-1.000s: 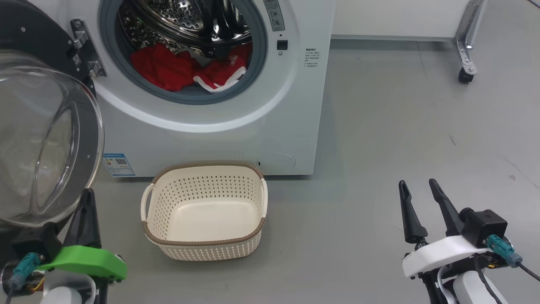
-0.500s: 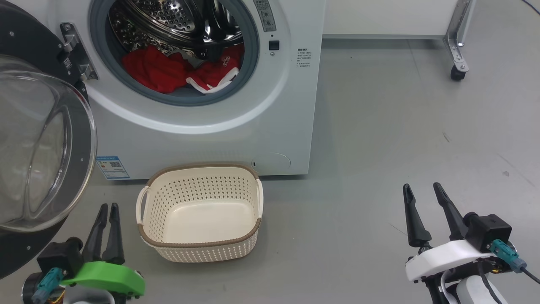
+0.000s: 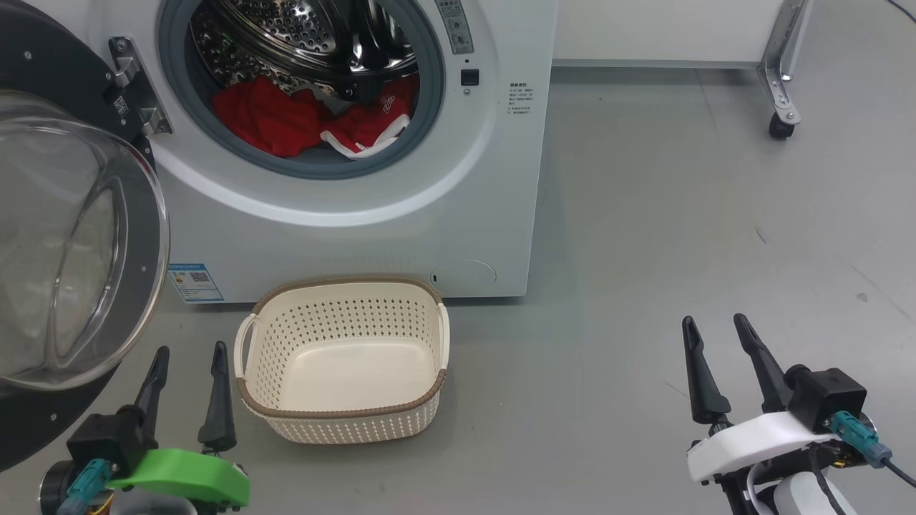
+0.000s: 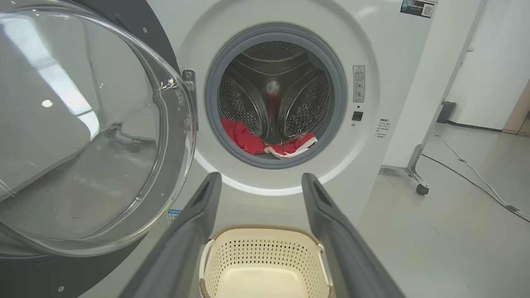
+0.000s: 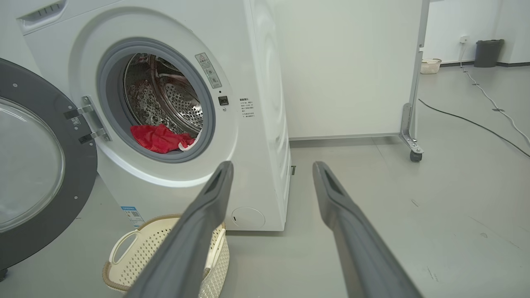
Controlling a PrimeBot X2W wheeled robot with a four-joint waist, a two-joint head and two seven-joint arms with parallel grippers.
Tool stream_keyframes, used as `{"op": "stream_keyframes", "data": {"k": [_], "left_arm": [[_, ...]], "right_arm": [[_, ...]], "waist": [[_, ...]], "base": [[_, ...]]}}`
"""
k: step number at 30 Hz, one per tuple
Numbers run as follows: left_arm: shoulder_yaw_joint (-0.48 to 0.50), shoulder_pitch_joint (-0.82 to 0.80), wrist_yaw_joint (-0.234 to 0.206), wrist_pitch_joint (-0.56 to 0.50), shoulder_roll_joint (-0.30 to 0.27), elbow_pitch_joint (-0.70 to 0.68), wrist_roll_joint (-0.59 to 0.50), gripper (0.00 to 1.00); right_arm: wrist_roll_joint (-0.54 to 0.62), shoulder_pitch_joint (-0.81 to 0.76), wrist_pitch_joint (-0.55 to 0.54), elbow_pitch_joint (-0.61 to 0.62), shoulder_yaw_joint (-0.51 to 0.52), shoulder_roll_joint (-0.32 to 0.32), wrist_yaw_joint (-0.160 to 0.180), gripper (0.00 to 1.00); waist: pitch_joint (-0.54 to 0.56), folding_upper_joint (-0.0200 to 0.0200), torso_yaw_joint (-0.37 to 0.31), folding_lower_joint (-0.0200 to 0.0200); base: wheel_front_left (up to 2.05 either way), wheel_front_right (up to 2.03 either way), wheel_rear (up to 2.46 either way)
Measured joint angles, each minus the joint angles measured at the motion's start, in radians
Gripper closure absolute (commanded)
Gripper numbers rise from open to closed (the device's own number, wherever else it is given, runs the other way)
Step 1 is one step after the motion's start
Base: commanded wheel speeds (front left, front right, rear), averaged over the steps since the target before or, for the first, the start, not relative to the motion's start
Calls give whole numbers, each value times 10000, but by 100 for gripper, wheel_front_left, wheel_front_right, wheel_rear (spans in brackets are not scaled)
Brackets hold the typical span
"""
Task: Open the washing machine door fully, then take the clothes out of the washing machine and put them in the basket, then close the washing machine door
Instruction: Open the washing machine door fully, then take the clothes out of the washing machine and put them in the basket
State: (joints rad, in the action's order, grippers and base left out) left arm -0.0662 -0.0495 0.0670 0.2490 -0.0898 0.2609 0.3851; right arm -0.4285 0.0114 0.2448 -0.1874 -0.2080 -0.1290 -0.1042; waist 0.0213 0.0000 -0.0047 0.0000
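Note:
The white washing machine (image 3: 372, 236) (image 4: 385, 62) (image 5: 256, 82) stands with its door (image 3: 71, 250) (image 4: 83, 132) (image 5: 29, 165) swung wide to the left. Red clothes (image 3: 286, 121) (image 4: 252, 142) (image 5: 159, 138) with white trim lie at the drum's front lip. On the floor before the machine sits the cream basket (image 3: 343, 357) (image 4: 265, 265) (image 5: 136, 252), with nothing in it. My left gripper (image 3: 189, 352) (image 4: 261, 182) is open beside the basket's left handle, just below the door. At the lower right my right gripper (image 3: 715, 323) (image 5: 273, 169) is open over bare floor.
A white panel on a wheeled metal frame (image 3: 780, 121) (image 5: 414, 153) stands to the machine's right. Cables (image 5: 476, 120) run across the grey floor further right. A bin (image 5: 488, 51) and a small basket (image 5: 430, 65) stand by the far wall.
My left gripper has come away from the door's lower edge, moved right toward the basket and opened its fingers. The head camera has shifted slightly. The right gripper is as before.

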Motion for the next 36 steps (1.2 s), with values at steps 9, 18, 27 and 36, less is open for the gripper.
{"op": "stream_keyframes", "data": {"k": [9, 18, 27, 36], "left_arm": [[-15, 251, 0, 0, 12, -96, 2, 0], [-17, 412, 0, 0, 46, -75, 50, 0], [-130, 451, 98, 0, 46, -117, 159, 0], [-138, 457, 132, 0, 46, -144, 238, 0]], "right_arm": [[514, -12, 0, -10, -174, -201, 15, 0], [616, -41, 0, -27, -188, -236, 117, 0], [617, -44, 0, -25, -165, -217, 192, 0], [617, -44, 0, -23, -146, -198, 194, 0]], "waist": [[-19, 0, -24, 0], [-43, 0, -66, 0], [-94, 0, -59, 0], [-145, 0, -29, 0]], "base": [[0, 0, 0], [0, 0, 0], [0, 0, 0], [0, 0, 0]]}}
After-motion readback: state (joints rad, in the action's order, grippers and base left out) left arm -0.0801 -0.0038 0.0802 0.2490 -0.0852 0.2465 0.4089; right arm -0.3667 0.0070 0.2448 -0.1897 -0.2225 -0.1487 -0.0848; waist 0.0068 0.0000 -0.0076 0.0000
